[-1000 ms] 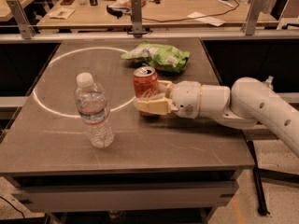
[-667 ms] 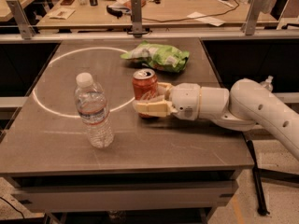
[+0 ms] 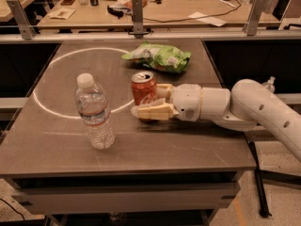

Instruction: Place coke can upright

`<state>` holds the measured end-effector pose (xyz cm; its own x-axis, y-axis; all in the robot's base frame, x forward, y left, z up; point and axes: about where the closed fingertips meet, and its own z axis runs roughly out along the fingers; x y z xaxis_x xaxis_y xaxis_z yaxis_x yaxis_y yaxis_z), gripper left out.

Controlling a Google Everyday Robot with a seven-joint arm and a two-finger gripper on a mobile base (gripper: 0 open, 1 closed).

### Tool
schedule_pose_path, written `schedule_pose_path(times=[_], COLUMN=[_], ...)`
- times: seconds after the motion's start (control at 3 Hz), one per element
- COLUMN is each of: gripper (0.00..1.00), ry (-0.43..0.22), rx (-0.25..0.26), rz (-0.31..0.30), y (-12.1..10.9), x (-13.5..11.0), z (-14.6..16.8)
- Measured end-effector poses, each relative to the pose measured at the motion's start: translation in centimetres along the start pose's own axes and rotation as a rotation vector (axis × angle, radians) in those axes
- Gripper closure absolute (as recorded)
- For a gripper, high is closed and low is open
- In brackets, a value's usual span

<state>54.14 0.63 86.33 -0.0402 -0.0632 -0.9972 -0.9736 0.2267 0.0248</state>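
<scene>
The red coke can stands upright near the middle of the dark table, silver top up. My gripper reaches in from the right and is letting go of the can between its cream fingers. The near finger lies along the can's base in front. The far finger shows just behind the can. The can's bottom looks at or just above the table top.
A clear water bottle with a white cap stands left of the can. A green chip bag lies behind the can. A white circle line is marked on the table. A cluttered bench runs along the back.
The can and my gripper have moved slightly down and to the left. The bottle and the chip bag have not moved.
</scene>
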Motion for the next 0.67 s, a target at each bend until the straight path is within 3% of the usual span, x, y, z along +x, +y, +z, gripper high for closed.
schedule_pose_path(times=[0.33, 0.67], gripper=[0.00, 0.00], ry=[0.011, 0.020], rx=[-0.016, -0.027], rz=[-0.005, -0.007], y=[0.19, 0.21], x=[0.01, 0.08], z=[0.19, 0.15])
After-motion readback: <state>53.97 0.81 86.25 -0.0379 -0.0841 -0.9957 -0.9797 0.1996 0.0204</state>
